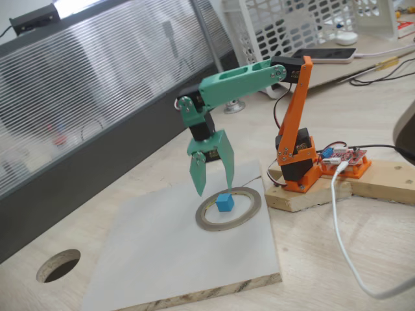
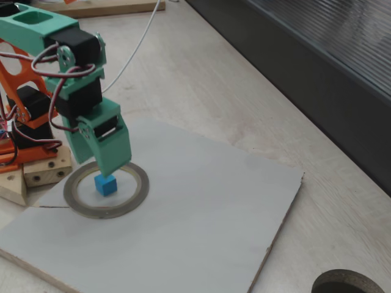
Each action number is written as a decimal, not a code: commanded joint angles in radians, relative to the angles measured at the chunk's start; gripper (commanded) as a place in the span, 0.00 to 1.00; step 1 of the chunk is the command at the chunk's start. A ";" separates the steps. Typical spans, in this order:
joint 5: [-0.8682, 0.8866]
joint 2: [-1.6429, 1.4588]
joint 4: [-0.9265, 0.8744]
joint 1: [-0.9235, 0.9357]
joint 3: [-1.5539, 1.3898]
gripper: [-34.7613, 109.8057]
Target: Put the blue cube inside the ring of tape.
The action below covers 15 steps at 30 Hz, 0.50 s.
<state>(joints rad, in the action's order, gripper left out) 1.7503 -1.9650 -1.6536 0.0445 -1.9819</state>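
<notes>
One small blue cube (image 1: 225, 203) sits inside one flat grey tape ring (image 1: 249, 214) on a smooth pale board (image 1: 162, 259); above it we see our green claw (image 1: 214, 186) spread wide, empty.

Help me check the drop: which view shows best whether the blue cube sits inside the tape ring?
The fixed view with the blue cube seen from above the ring of tape: bare board all around it. The other fixed view is lower, foreshortening the ring.

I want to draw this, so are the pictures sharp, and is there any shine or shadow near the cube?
In a fixed view the cube and ring look sharp, the gripper casts only a faint shadow, and the ribbed panel behind shows bright glare. In a fixed view the cube is clear under soft, even light.
</notes>
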 commanded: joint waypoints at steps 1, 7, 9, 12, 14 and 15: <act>0.005 -0.037 -0.129 0.015 0.121 0.56; 0.005 -0.037 -0.314 0.018 0.147 0.56; 0.005 -0.037 -0.353 0.018 0.140 0.56; 0.005 -0.037 -0.356 0.018 0.137 0.56; 0.005 -0.037 -0.356 0.017 0.135 0.56; 0.005 -0.037 -0.356 0.017 0.135 0.56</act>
<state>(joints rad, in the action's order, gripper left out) 1.7518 -1.9650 -1.9896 0.0445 -1.8638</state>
